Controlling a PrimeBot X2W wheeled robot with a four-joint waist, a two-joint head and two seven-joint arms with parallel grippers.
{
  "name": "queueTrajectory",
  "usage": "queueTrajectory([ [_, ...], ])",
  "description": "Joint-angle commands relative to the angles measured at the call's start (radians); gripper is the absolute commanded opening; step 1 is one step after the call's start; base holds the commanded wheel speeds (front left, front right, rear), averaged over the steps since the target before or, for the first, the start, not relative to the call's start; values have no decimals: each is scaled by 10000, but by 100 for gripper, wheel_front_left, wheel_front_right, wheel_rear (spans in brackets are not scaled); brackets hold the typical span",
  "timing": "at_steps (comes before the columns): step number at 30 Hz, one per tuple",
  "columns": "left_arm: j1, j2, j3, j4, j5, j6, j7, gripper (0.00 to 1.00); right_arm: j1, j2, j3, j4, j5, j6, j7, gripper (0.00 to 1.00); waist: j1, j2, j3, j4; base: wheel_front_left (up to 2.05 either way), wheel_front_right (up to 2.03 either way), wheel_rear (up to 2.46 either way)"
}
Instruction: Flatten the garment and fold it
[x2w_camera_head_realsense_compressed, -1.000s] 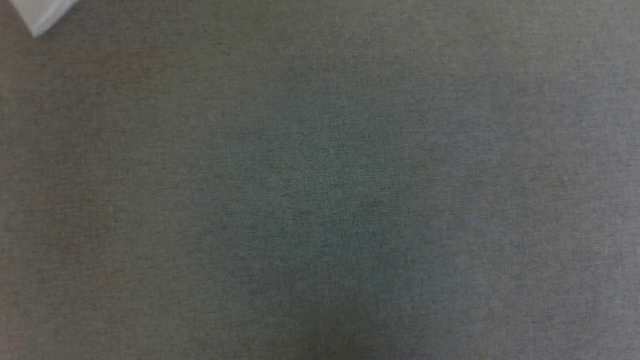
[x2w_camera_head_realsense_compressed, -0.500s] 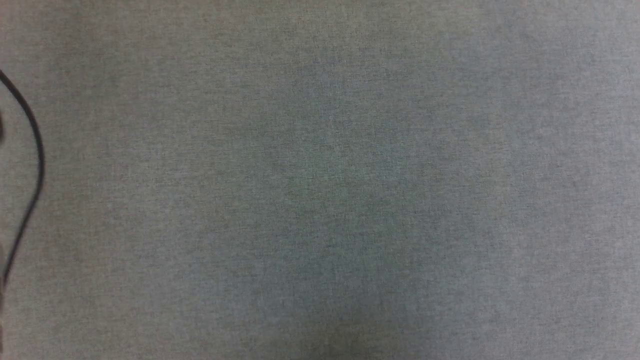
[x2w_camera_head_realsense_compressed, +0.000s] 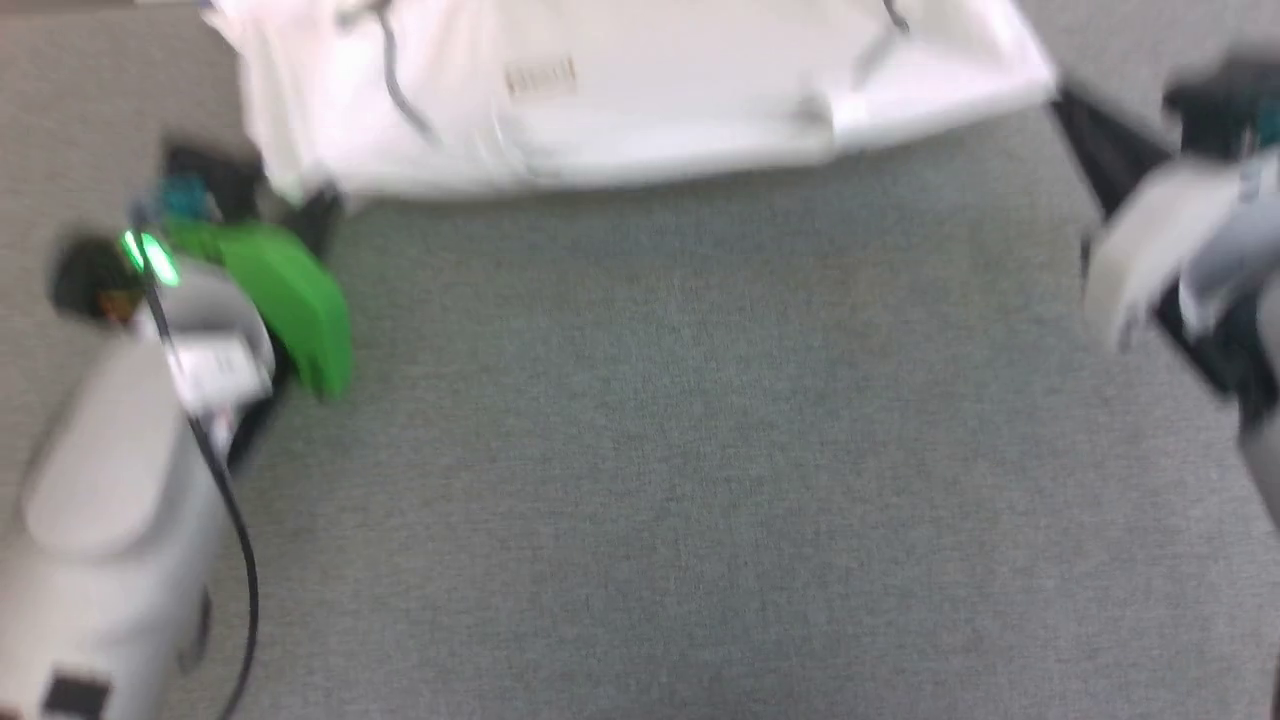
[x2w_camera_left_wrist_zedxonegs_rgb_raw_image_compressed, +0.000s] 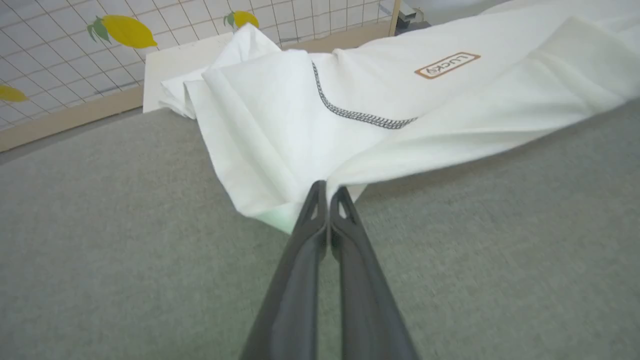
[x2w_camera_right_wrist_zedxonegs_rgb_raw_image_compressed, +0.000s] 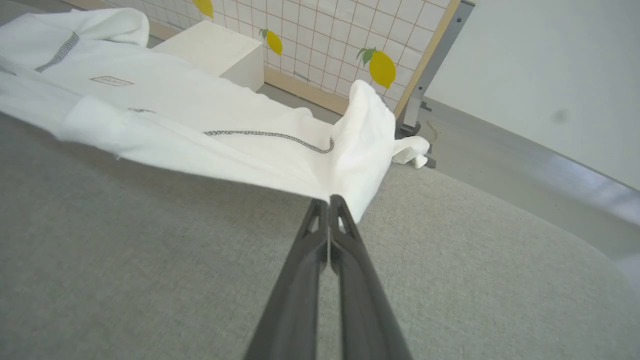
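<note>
1. At the bottom middle of the left wrist view, the left tool (x2w_camera_left_wrist_zedxonegs_rgb_raw_image_compressed: 327, 189) has its two dark fingers pressed tightly together. Their tips pinch a fold at the near edge of the garment (x2w_camera_left_wrist_zedxonegs_rgb_raw_image_compressed: 280, 125).
2. Seen from the right wrist, the right tool (x2w_camera_right_wrist_zedxonegs_rgb_raw_image_compressed: 329, 201) is clamped just as tightly on another corner of the same white fabric. The cloth bunches there, and one flap stands up just above the tips.
3. Between the two tools, the near edge of the garment is raised just off the grey bench (x2w_camera_left_wrist_zedxonegs_rgb_raw_image_compressed: 125, 250) and throws a shadow beneath it. The rest of the garment lies farther back.
4. Beyond the left tool, a line of grey zigzag stitching (x2w_camera_left_wrist_zedxonegs_rgb_raw_image_compressed: 350, 112) curves across the fabric. Farther right in that view is a brown-bordered "LUCKY" label (x2w_camera_left_wrist_zedxonegs_rgb_raw_image_compressed: 446, 65).
5. Behind the garment is a white box (x2w_camera_right_wrist_zedxonegs_rgb_raw_image_compressed: 215, 47), which the cloth partly covers in the left wrist view. Behind the box stands a grid panel (x2w_camera_right_wrist_zedxonegs_rgb_raw_image_compressed: 350, 30) with yellow lemons on it.
6. From the head, everything is blurred. The garment spans the top. At lower left are the pale left arm (x2w_camera_head_realsense_compressed: 110, 500), a green cover (x2w_camera_head_realsense_compressed: 285, 300) and a black cable (x2w_camera_head_realsense_compressed: 235, 530). The right arm (x2w_camera_head_realsense_compressed: 1150, 250) is at the right edge.
</note>
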Motion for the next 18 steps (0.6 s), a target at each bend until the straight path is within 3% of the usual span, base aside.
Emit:
queueTrajectory([
  [1, 773, 128, 30, -276, -291, -3, 187, 0, 734, -182, -253, -366, 128, -98, 173, 0, 0, 0, -960, 213, 0, 0, 0],
  [6, 3052, 277, 102, -1593, -983, 431, 706, 0, 3444, -82, -1266, -1923, 239, -98, 1001, 0, 0, 0, -1661, 293, 0, 0, 0],
  [13, 5807, 453, 321, -3362, -1838, 1458, 1531, 0, 6737, 836, -2985, -4071, -166, -98, 2137, 0, 0, 0, -2224, 385, 0, 0, 0],
  [18, 7137, 560, 383, -4095, -2259, 1855, 1839, 0, 8386, 1603, -3944, -4946, -410, -98, 2997, 0, 0, 0, -2425, 557, 0, 0, 0],
])
